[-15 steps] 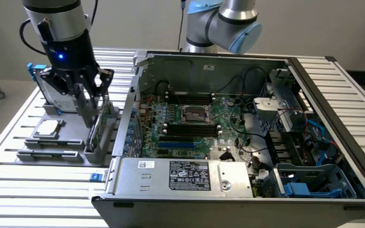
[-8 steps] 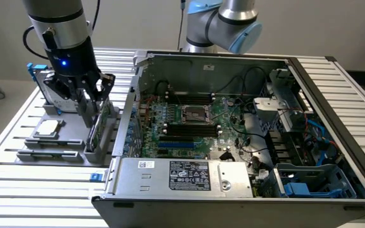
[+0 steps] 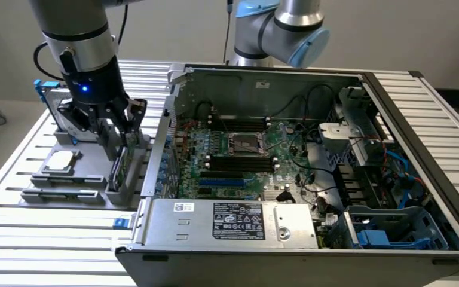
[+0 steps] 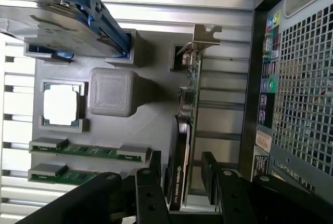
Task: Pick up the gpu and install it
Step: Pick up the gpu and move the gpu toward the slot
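while the gpu [image 4: 191,96] stands in its grey holder [image 4: 151,115], the spread fingers [image 4: 150,193] straddle it without pinching. lifting and installing are not yet done.

I'm watching my arm [image 3: 74,27] showing silver-grey tubing, pale blue joint caps [image 3: 309,45] and a black cable [image 3: 36,61]. A blue light [image 3: 83,90] is glowing above the black gripper [image 3: 122,136], its fingers [image 4: 156,180] showing screw heads [image 4: 227,172].

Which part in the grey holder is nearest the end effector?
The thin dark green-black circuit card with a silver bracket, standing on edge between the open fingers of the end effector; the others sit farther off.
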Action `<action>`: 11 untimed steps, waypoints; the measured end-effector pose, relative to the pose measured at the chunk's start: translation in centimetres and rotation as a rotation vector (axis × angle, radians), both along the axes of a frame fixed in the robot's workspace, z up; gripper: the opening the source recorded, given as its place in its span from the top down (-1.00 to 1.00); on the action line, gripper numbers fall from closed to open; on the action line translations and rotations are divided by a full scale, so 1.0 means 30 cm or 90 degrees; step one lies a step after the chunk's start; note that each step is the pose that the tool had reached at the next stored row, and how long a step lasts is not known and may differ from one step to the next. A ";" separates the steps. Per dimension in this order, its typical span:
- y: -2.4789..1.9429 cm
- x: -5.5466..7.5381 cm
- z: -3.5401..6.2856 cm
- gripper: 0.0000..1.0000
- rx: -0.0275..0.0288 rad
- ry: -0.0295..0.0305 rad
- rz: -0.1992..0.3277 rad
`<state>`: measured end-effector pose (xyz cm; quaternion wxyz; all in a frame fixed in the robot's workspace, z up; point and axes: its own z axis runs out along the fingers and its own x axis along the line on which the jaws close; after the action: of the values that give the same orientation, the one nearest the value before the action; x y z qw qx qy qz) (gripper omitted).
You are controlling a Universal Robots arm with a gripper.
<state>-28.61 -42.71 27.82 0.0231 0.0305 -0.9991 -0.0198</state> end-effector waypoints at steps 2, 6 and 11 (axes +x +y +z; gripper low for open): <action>0.000 0.000 -0.012 0.11 0.0000 0.0000 0.001; 0.000 0.001 -0.037 0.11 0.0000 0.0000 0.001; 0.000 0.005 -0.067 0.11 0.0000 0.0000 0.000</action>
<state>-28.45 -42.70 25.81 0.0231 0.0308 -0.9991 -0.0198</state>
